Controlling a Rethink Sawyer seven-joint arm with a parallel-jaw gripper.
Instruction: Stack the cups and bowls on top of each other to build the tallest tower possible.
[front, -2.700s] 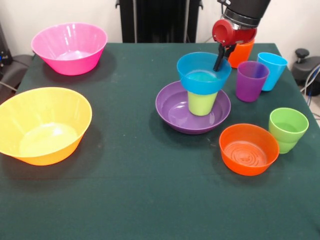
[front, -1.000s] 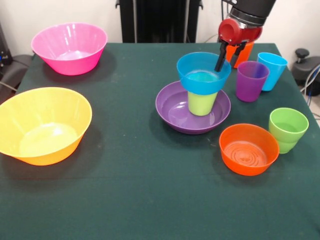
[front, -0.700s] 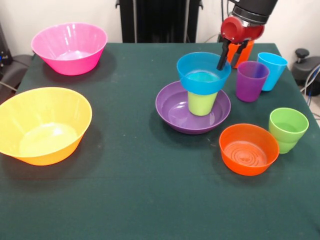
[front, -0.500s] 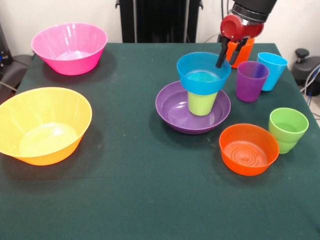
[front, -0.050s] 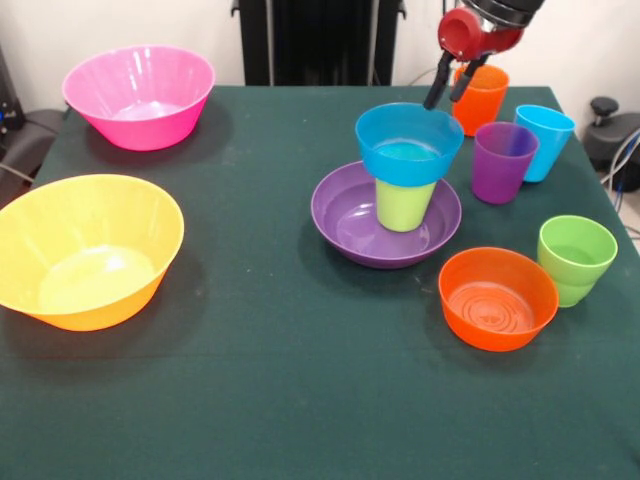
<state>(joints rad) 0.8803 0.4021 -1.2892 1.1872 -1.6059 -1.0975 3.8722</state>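
- The gripper (front, -0.050s: 446, 92) has lifted clear of the small blue bowl (front, -0.050s: 409, 144), fingers spread, empty.
- Five bowls, five cups; the tower (front, -0.050s: 392, 190) stands three pieces high.

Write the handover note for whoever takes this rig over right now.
Hand: open, empty, raised above the blue bowl's far rim.
Tower: purple bowl, lime cup standing in it, blue bowl on top.
Loose on the table: orange cup, purple cup, light blue cup, green cup, orange bowl, pink bowl, yellow bowl.
Done: three pieces stacked. Left: add the remaining pieces.
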